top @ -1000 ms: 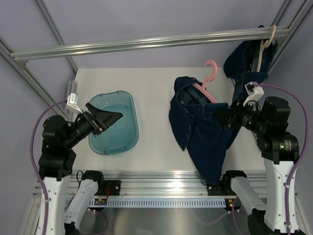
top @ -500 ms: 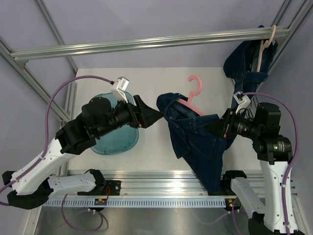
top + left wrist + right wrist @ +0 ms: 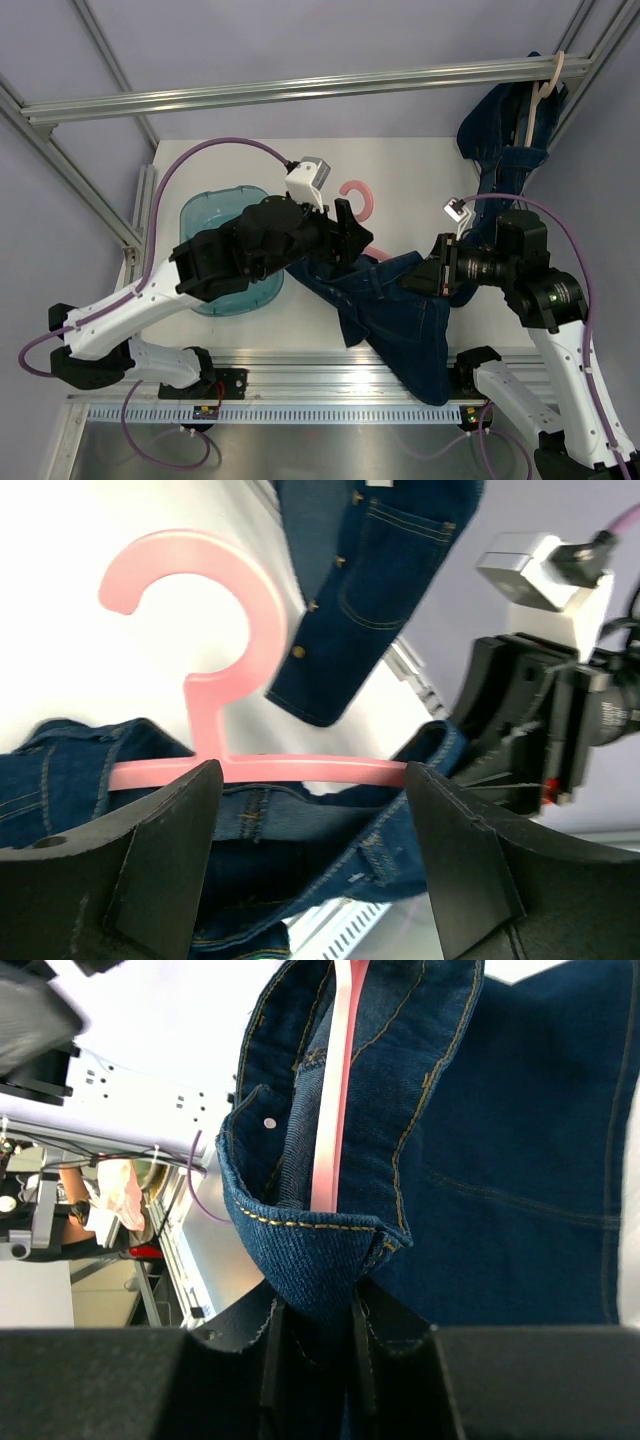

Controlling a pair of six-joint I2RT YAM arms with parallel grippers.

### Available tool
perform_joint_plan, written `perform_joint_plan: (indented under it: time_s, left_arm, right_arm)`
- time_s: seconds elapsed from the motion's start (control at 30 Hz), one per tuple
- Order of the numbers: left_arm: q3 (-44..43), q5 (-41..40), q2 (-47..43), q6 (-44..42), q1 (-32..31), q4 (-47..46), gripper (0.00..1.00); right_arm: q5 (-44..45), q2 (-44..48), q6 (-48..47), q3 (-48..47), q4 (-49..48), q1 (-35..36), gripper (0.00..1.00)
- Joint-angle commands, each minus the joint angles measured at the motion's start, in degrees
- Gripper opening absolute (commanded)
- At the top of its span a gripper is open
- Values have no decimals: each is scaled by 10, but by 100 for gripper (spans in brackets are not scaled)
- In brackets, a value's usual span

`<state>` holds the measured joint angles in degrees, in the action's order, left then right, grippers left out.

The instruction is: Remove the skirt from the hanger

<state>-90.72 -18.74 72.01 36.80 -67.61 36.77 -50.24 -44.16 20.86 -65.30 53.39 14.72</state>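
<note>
Skirt [image 3: 400, 290] is not yet off the pink hanger [image 3: 205, 720]: right gripper [image 3: 312, 1310] pinches its waistband, left gripper [image 3: 312, 780] stands open astride the hanger's bar, gripping nothing.

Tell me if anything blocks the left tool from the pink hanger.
Nothing visible does. The left tool is open, and the bar of the hanger crosses the gap at its fingertips. The skirt hangs on that bar, just below.

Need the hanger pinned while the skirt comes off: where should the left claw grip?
Probably the neck below the hook, from the bar side: bare, and standing across the closing line of the open left claw; the bar runs finger to finger.
</note>
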Motion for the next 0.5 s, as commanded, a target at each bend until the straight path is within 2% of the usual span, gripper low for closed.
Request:
perform_joint_plan:
  time_s: [0.0,0.27,0.47]
  left_arm:
    - [-31,-64,-6,-27,-5,10,76]
    - [17,-89,-54,-22,-21,-6,74]
    - [0,-83,-32,-31,-21,6,74]
  right_arm:
    - [-33,18,40,-36,-76,7,0]
    - [-33,36,40,-36,-64,7,0]
    - [-43,44,50,-40,-71,7,0]
